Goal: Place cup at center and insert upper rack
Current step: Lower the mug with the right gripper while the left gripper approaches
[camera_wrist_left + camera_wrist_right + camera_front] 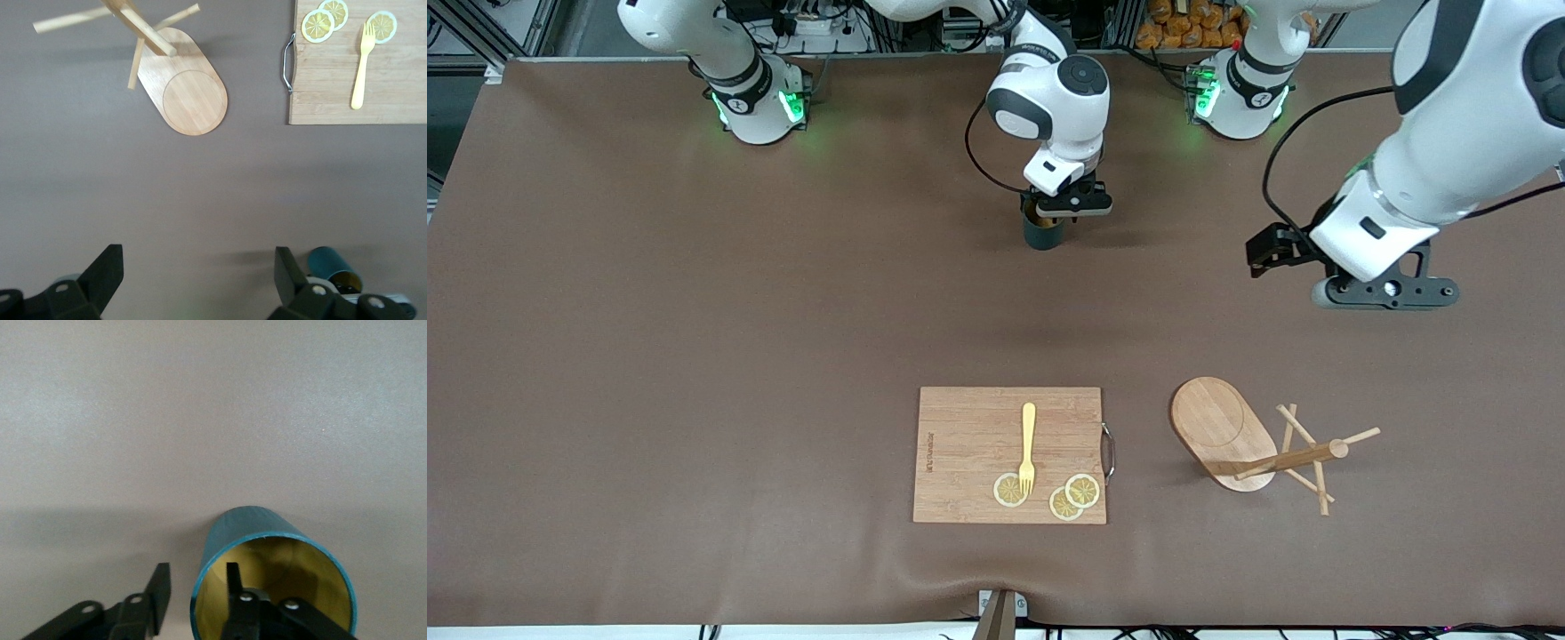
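The right end effector (pixel 197 600) straddles the upright teal cup's (pixel 267 580) rim, fingers parted, one inside; the left end effector (pixel 197 280) hovers wide open.

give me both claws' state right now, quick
left claw: open, empty, over bare table.
right claw: open, one finger inside the cup, not clamped.

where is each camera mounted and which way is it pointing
Front view: high across the table, facing both arm bases; shows the cup under the right gripper.
Left wrist view: on the left arm, looking down past the open left gripper at the upper rack and cutting board.
Right wrist view: on the right arm, looking down; one finger inside the cup, one outside.
Shared: all three show the cup.
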